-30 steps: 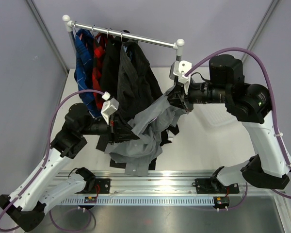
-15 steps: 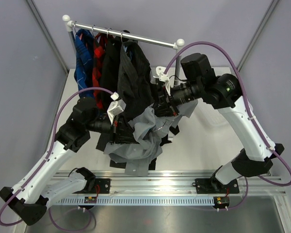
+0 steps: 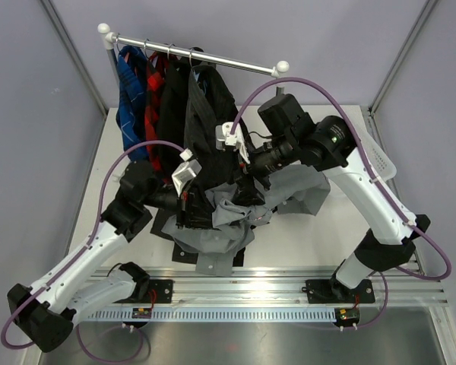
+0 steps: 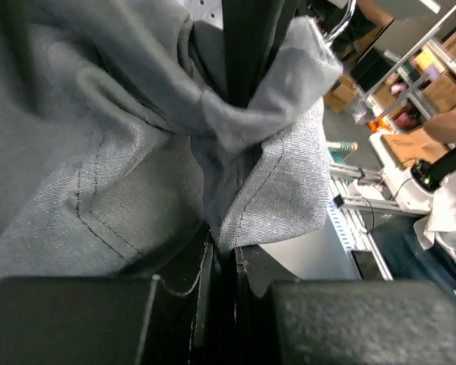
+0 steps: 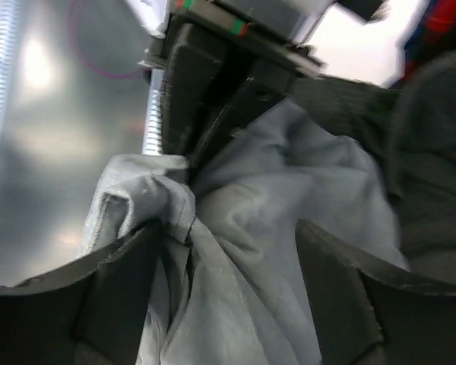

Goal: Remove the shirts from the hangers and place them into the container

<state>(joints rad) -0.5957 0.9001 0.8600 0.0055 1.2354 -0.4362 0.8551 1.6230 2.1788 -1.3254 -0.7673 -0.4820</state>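
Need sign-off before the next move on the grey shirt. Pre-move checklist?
1. Left claw pinching grey shirt: ok.
2. Right claw gripping: not ok; open, fabric between its fingers.
3. Grey shirt off its hanger: cannot tell, hanger hidden.
4. Basket reachable: cannot tell, mostly behind right arm.
5. Other shirts hanging on rail: ok.
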